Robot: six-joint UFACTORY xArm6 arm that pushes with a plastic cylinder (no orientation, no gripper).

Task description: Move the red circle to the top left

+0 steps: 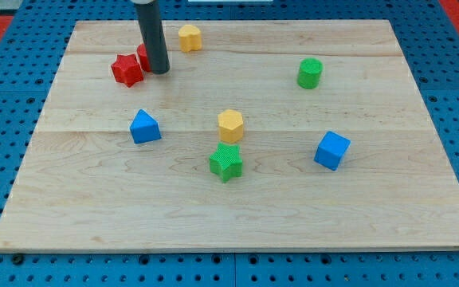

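Note:
The red circle is near the view's top left and mostly hidden behind my rod; only its left edge shows. My tip rests on the board right against the circle's right side. A red star lies just to the left of the circle, touching or nearly touching it.
A yellow block sits right of the rod near the top edge. A blue triangle-like block, a yellow hexagon and a green star are mid-board. A green cylinder and a blue cube are at the right. The wooden board ends behind the rod, a little above its tip.

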